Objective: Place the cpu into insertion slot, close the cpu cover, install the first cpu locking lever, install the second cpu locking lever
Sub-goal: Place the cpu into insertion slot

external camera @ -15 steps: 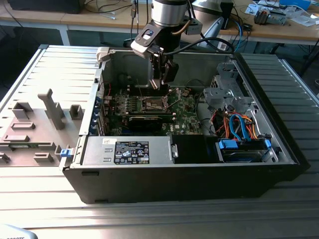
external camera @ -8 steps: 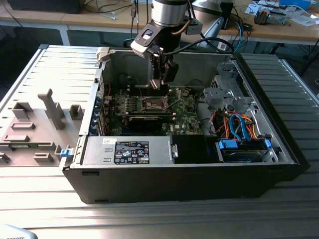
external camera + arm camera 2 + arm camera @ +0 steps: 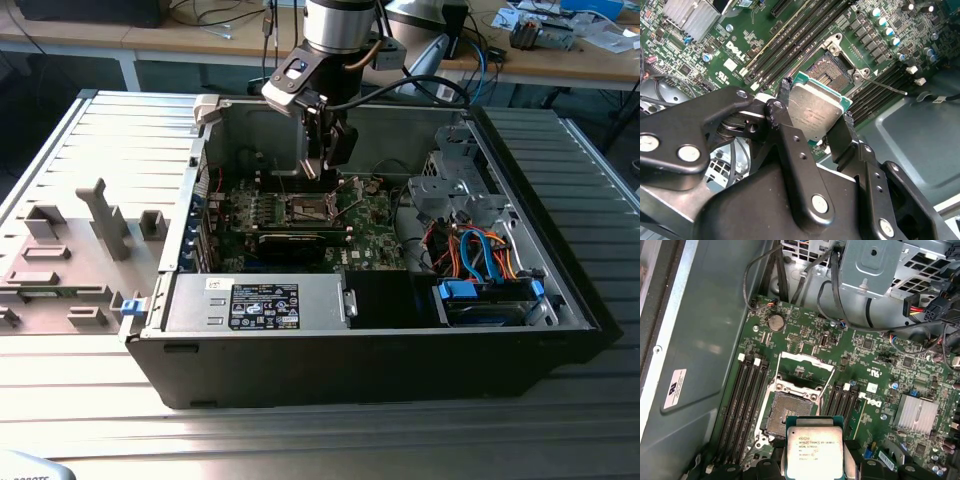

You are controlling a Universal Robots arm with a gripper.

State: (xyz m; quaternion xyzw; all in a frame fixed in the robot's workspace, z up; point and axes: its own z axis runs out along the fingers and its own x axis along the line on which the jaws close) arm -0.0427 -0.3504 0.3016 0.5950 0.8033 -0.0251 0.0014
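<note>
Ribbed metal counter (image 3: 300,440), open computer case (image 3: 350,350) lying on it, and the arm (image 3: 340,25) reaches straight down inside — gripper (image 3: 816,102) clamped on two opposite edges of the cpu (image 3: 815,112), close above the bare socket (image 3: 790,412), cpu cover (image 3: 806,357) tipped up — one chip edge cut off in the first wrist view.

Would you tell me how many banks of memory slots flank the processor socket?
2: one bank on one side of the open socket, the second bank opposite; the gripped chip may hide more.
</note>
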